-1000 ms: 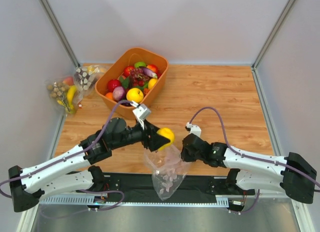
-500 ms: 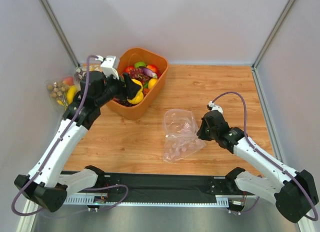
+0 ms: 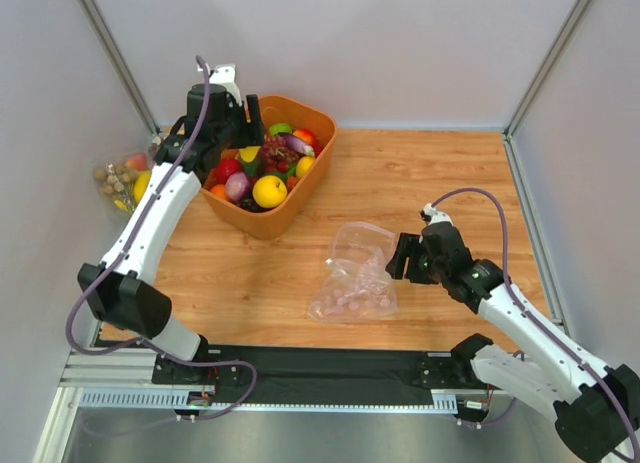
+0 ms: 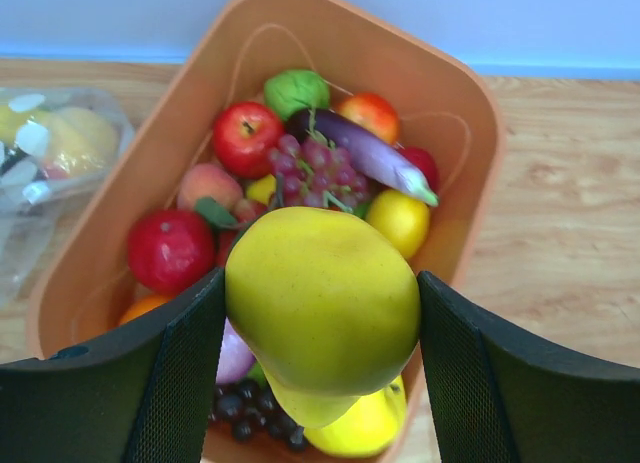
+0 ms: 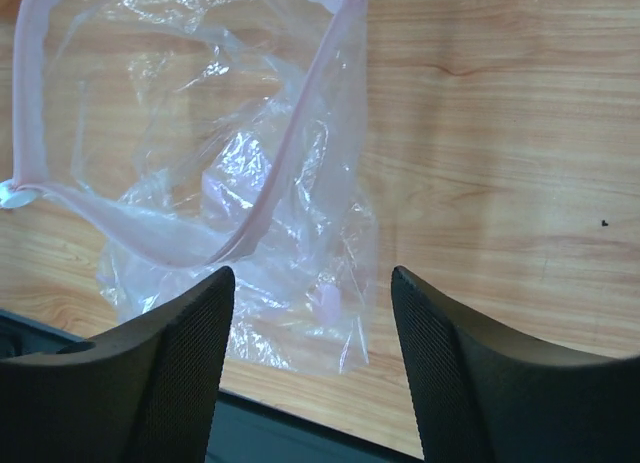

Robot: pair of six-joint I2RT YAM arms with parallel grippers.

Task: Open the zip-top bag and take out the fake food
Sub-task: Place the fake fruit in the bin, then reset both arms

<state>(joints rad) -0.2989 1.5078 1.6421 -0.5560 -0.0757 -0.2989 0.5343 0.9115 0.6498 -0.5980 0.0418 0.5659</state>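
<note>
- Zip-top bag [image 3: 358, 273]: found lying crumpled on the bench [image 3: 430, 173], near the front edge and well apart from the orange tub [image 3: 315, 178]. In the right wrist view its pale pink zip strip [image 5: 300, 113] is parted and the mouth gapes. No produce can be made out inside, only wrinkled film and a few faint pinkish patches that cannot be identified.
- Right pincer [image 5: 312, 278]: jaws stand apart with nothing between them, just beside the bag and not touching it.
- Left pincer [image 4: 320, 283]: closed on a yellow fruit [image 4: 318, 328], which is held above the tub and not yet let go.
- Tub contents: a heap of fake produce [image 4: 300, 153] is seen, including red apples, grapes, a long purple piece, a green item and other yellow fruit.
- Progress, as judged: opening is done and the bag looks emptied. What is left seems to be dropping the yellow fruit into the tub. The pinkish patches may merit a check.
- Clear bags [image 3: 125, 178] at the far left, showing nuts and a banana, lie untouched beside the tub.
- Writing: no brand, label or legible text is visible on the bag, tub or arms.
</note>
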